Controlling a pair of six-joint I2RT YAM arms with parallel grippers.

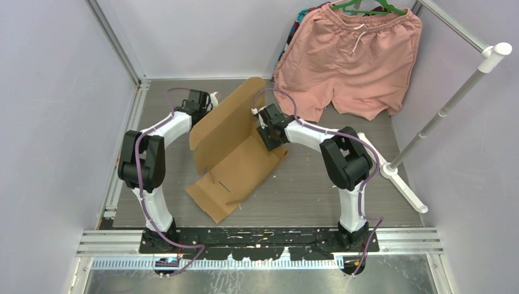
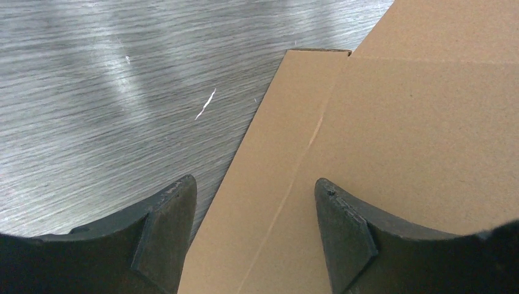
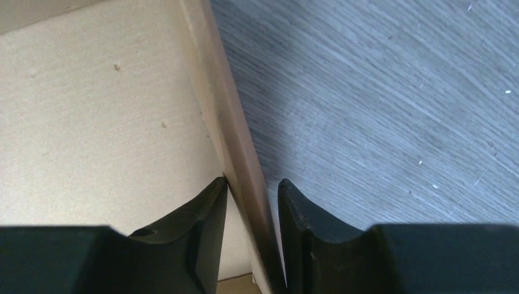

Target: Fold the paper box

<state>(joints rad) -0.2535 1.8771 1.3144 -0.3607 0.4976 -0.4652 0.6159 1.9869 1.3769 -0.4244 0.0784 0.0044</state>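
The paper box (image 1: 235, 153) is a brown cardboard sheet lying half folded mid-table, with one big panel raised toward the back. My left gripper (image 1: 205, 101) hovers at that panel's left rim. In the left wrist view it (image 2: 254, 184) stands open, wide apart, over the cardboard's (image 2: 398, 122) edge and holds nothing. My right gripper (image 1: 263, 119) is at the sheet's right side. In the right wrist view it (image 3: 253, 182) is open and straddles an upright cardboard wall (image 3: 232, 141). The left fingertip touches the wall and a slit shows at the right one.
Pink shorts (image 1: 349, 61) hang on a green hanger at the back right. A white rack pole (image 1: 447, 104) slants down to a foot (image 1: 401, 180) on the table's right side. Metal frame rails (image 1: 131, 122) border the left.
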